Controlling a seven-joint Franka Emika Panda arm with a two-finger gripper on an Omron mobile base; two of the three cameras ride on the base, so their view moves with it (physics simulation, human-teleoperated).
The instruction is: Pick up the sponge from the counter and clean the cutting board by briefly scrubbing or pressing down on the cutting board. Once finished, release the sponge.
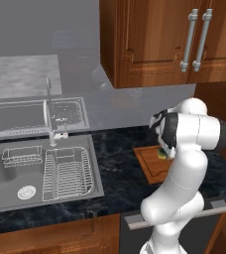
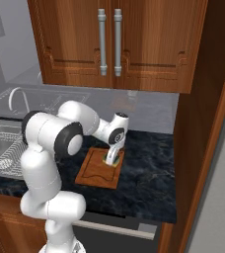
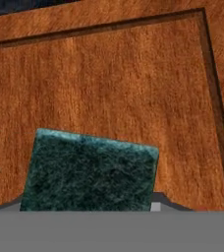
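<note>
The sponge (image 3: 89, 172), dark green top up, rests on the reddish-brown cutting board (image 3: 109, 83) and sits right at my fingertips in the hand view. In the right base view my gripper (image 2: 110, 157) points down onto the sponge (image 2: 108, 160) near the far edge of the cutting board (image 2: 97, 175), its fingers closed against the sponge's sides. The board lies on the black counter (image 2: 149, 178). In the left base view the sponge's yellow edge (image 1: 162, 155) peeks out beside my arm, on the cutting board (image 1: 152, 166).
A steel sink (image 1: 35, 168) with a wire dish rack (image 1: 68, 173) and a faucet (image 1: 49, 116) lies to the left. Wooden wall cabinets (image 1: 174, 39) hang above. A tall wooden panel (image 2: 208, 123) closes the counter's right end.
</note>
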